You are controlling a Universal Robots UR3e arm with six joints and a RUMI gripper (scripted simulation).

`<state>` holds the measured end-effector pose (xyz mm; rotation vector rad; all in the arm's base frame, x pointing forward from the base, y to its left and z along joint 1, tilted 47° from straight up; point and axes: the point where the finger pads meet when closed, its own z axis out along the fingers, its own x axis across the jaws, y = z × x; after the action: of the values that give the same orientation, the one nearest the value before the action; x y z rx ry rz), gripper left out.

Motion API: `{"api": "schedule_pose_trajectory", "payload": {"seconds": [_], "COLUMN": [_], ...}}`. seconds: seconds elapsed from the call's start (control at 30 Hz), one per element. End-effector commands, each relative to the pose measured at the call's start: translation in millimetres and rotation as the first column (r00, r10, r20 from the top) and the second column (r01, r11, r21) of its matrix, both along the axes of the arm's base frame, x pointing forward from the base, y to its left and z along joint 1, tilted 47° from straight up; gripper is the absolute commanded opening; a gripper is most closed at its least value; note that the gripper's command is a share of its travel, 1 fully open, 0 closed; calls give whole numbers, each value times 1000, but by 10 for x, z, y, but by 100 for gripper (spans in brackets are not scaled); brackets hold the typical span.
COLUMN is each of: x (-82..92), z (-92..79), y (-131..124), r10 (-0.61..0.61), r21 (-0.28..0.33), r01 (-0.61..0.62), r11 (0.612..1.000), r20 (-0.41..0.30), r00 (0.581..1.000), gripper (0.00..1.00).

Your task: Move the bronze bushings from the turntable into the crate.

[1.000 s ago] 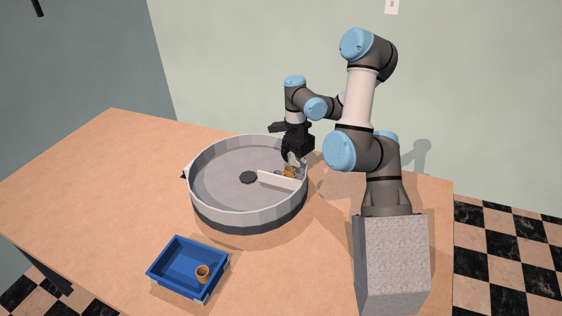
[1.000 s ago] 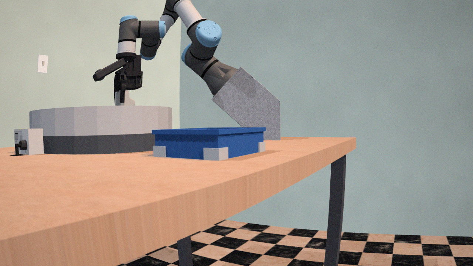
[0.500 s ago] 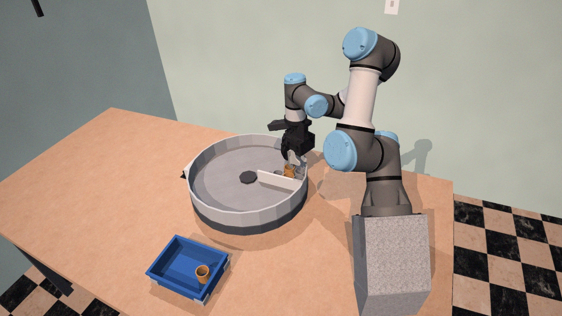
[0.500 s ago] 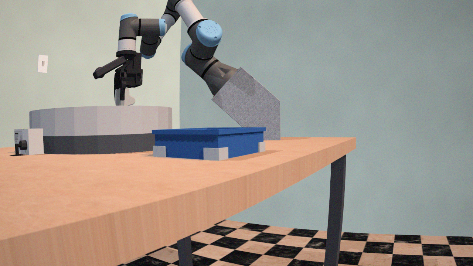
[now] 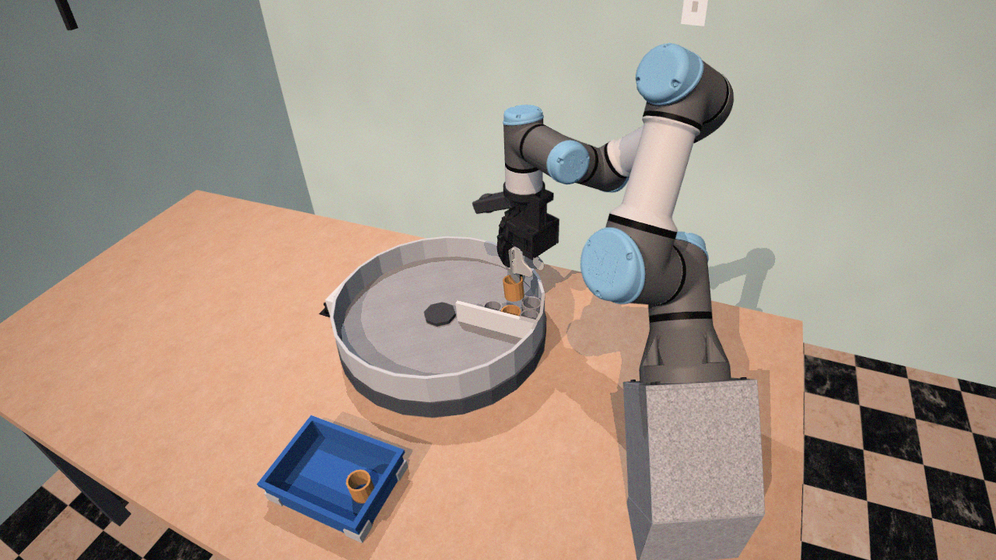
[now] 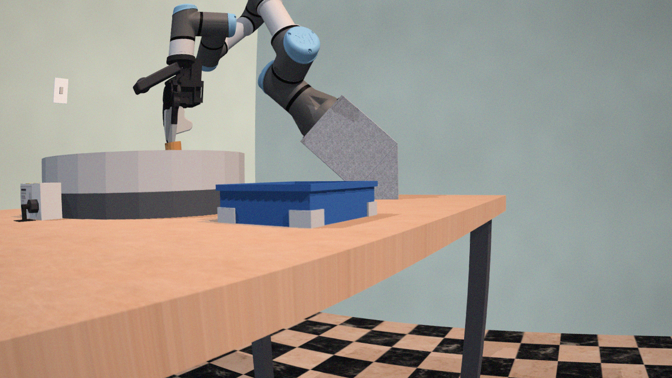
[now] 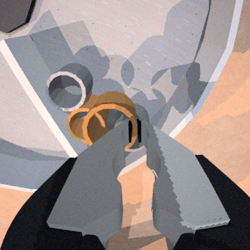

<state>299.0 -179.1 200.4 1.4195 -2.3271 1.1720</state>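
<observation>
Closest to the wrist camera, the claw points down with its grey fingers closed on the wall of a bronze bushing. The held sleeve hangs upright, raised above the other sleeves, its top showing over the turntable wall in the exterior view.

Below it, a second bronze bushing stands on the turntable, partly hidden by the divider in the top view and by the held sleeve in the wrist view. Beside it, toward the hub, stands a steel bushing. Two more steel sleeves are near the outer wall, partly hidden. All of these are grouped along one side of the white divider, which runs from near the hub to the outer wall.

Well apart from the claw, the blue crate sits on the table near the turntable. One bronze sleeve already stands upright in it, close to a side wall. Farther along the table, the arm rises from a speckled grey pedestal.

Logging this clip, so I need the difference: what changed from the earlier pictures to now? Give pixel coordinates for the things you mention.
The pincer (image 5: pixel 516 276) (image 6: pixel 170 141) (image 7: pixel 134 120) rose, lifting the gripped bronze bushing (image 5: pixel 513 289) (image 6: pixel 173 146) (image 7: pixel 119 98) until it shows above the turntable's rim (image 5: pixel 418 386) (image 6: pixel 126 171) in the exterior view. The blue crate (image 5: pixel 306 509) (image 6: pixel 263 207) and the bronze bushing inside it (image 5: pixel 362 495) stayed put.
</observation>
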Motion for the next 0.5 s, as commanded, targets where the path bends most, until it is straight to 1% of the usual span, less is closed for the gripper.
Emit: {"api": "schedule_pose_trajectory", "payload": {"seconds": [0.0,0.27,0.47], "x": [-31,-68,-75], "z": [96,203,225], "y": [98,208,230], "r10": [-4,-4,-4], "r21": [2,2,2], "r01": [4,4,4], "r11": [1000,1000,1000], "r20": [-2,-2,-2], "r00": [1000,1000,1000], "gripper": [0,0,0]}}
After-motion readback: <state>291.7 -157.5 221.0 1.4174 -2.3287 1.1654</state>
